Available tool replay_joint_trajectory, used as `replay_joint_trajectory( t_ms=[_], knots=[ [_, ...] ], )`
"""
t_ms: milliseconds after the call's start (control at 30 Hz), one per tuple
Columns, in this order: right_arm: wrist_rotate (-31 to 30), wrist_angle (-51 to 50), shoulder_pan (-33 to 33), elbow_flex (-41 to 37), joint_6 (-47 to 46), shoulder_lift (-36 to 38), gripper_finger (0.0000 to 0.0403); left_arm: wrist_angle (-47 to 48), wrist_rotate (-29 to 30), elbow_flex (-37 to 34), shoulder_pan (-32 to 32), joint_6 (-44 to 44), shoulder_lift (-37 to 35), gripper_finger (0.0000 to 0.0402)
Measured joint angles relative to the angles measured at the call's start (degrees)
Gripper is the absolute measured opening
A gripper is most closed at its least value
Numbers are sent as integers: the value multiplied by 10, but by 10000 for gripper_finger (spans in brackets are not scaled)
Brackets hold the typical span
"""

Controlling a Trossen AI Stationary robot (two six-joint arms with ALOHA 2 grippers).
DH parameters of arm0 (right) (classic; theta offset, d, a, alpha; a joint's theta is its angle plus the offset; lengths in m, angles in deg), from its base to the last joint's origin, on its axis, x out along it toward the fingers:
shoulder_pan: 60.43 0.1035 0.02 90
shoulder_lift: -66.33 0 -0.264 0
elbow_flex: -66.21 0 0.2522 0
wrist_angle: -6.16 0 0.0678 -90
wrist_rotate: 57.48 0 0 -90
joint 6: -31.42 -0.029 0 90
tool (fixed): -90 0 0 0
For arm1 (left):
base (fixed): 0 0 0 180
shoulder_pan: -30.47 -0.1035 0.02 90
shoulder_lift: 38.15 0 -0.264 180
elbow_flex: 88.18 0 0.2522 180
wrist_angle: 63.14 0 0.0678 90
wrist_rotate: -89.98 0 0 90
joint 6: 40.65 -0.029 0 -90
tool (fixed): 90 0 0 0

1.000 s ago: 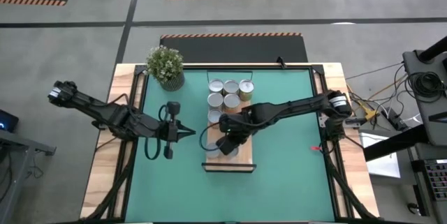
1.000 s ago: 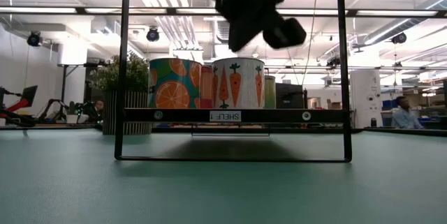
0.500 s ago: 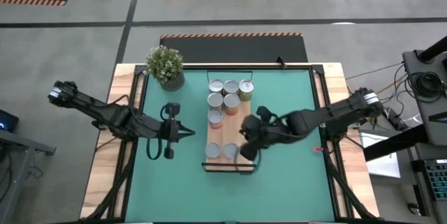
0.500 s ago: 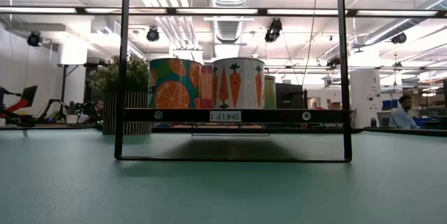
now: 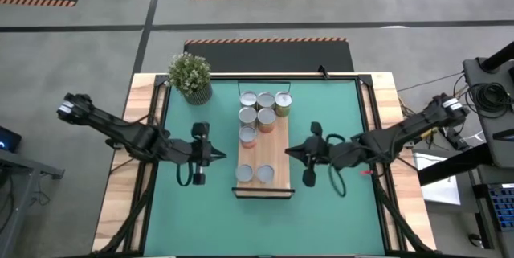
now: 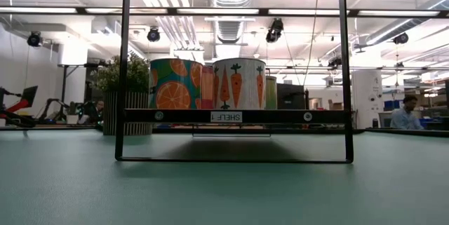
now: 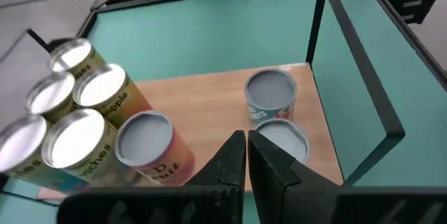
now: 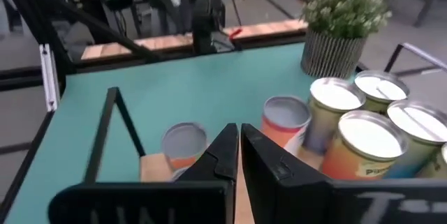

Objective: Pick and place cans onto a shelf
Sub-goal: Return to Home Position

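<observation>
Evidently finished: eight cans shelved, both arms standing off

Down the middle of the green mat (image 5: 337, 210) the shelf (image 5: 261, 153) runs from far to near, and all eight cans stand on it. Six are packed at the far end (image 5: 266, 119) by the potted plant (image 5: 190, 75). Two sit side by side at the near end (image 5: 264, 174): a carrot-labelled can (image 6: 238, 83) and an orange-labelled can (image 6: 174, 83). Bare wood separates the groups.

The left gripper (image 5: 222, 156) hangs just left of the shelf, the right gripper (image 5: 289, 150) just right of it. Each points at the shelf with fingers pressed together on nothing. No can remains on the mat, so keeping to the sides probably spares the tins a knock before parking.
</observation>
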Motion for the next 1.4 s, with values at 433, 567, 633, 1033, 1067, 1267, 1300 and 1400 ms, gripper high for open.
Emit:
replay_joint_trajectory(
  t_ms=[433, 567, 633, 1033, 1067, 1267, 1300, 1400],
  knots=[
    [2, 236, -9, -192, 99, 109, 9, 42, 1, 0, 16, 90, 50, 0],
    [8, 292, -8, -235, 159, 115, 9, 41, 1, 0, 23, 91, 61, 0],
    [23, 308, -9, -256, 178, 118, 9, 41, 1, 0, 25, 91, 64, 0],
    [41, 332, -10, -298, 226, 140, 9, -6, 1, -2, 34, 18, 64, 0],
    [49, 333, -10, -301, 227, 146, 9, -12, 1, -2, 35, 12, 63, 0],
    [68, 337, -10, -326, 233, 195, 9, -30, 1, -27, 36, -2, 51, 0],
    [68, 343, -10, -333, 233, 205, 9, -35, 1, -35, 36, -3, 45, 0],
    [68, 344, -10, -352, 232, 233, 9, -67, 1, -63, 36, -4, 24, 0]
  ],
)
